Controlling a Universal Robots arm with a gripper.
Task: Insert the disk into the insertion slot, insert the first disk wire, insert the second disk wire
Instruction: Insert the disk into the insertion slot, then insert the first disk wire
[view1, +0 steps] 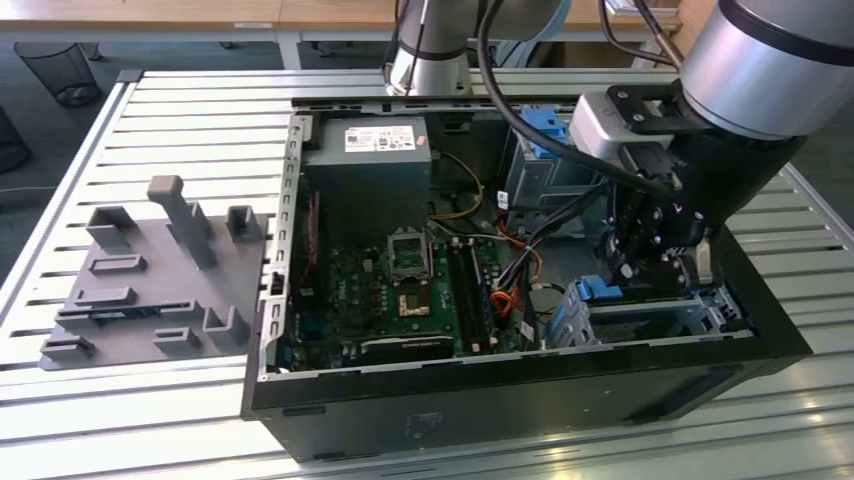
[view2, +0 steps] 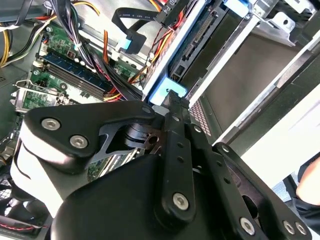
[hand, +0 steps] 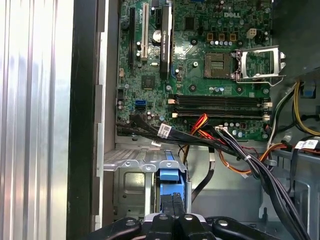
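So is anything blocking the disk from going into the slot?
Nothing visible does. The disk, in its blue frame, already sits between the walls of the insertion slot, with the gripper at it. The cables run beside the slot, not across it.

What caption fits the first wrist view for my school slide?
The pincer by the blue-framed disk at the silver insertion slot, beside the green motherboard.

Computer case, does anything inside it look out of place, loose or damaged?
Nothing looks broken or spilled. One oddity: a flat black cable with a blue plug hangs loose, apparently plugged into nothing, beside the disk, whose connector edge is bare. The pincer sits at the disk's blue frame.
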